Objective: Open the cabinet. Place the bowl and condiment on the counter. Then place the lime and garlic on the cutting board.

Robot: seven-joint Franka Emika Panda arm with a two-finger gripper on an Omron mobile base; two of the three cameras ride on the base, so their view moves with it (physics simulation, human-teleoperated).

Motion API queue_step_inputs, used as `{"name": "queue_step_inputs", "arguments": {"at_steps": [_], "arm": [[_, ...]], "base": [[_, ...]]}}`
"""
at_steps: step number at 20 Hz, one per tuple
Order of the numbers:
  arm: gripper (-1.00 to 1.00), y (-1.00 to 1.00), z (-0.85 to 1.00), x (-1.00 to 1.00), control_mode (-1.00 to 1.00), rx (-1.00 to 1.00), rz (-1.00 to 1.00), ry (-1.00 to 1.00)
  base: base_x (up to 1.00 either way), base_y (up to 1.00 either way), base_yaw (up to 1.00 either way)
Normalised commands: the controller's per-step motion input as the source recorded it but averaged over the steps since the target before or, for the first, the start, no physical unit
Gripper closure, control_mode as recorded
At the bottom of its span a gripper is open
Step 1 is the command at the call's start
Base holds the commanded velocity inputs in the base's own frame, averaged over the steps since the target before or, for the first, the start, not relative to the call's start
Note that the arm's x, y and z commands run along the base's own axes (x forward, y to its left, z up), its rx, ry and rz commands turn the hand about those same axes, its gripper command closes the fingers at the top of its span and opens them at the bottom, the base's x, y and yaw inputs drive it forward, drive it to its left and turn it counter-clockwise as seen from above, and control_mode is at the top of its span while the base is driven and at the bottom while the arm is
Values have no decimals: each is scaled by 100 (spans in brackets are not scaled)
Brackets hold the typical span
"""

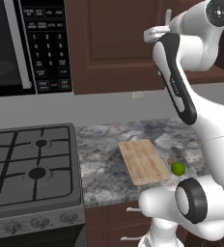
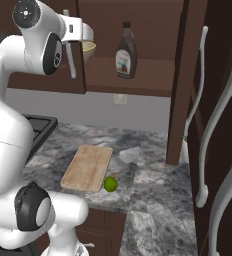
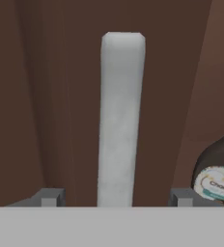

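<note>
My gripper (image 3: 116,198) is raised to the upper cabinet and stands open, its fingertips (image 3: 49,197) on either side of a white door handle (image 3: 122,120) with a gap on each side. In the right base view the gripper (image 2: 75,40) is at the top of that handle (image 2: 69,60) on the closed left door. Just right of it, on the shelf, sit the yellowish bowl (image 2: 89,50) and the dark condiment bottle (image 2: 126,50). The lime (image 2: 110,184) lies on the counter at the cutting board's (image 2: 88,167) near corner. The garlic is out of view.
The right cabinet door (image 2: 188,75) stands open, edge-on over the counter. The stove (image 1: 32,164) is left of the board, with the microwave (image 1: 17,43) above it. Long white handles (image 2: 228,100) of tall cabinets are close on the right.
</note>
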Motion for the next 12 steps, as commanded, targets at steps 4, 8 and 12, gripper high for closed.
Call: {"name": "queue_step_inputs", "arguments": {"at_steps": [4, 8, 12], "arm": [[100, 17, 6, -6, -100, 0, -6, 1], [100, 22, 4, -3, -100, 0, -7, 3], [100, 24, 0, 0, -100, 1, -8, 5]], "base": [[0, 0, 0], [0, 0, 0], [0, 0, 0]]}}
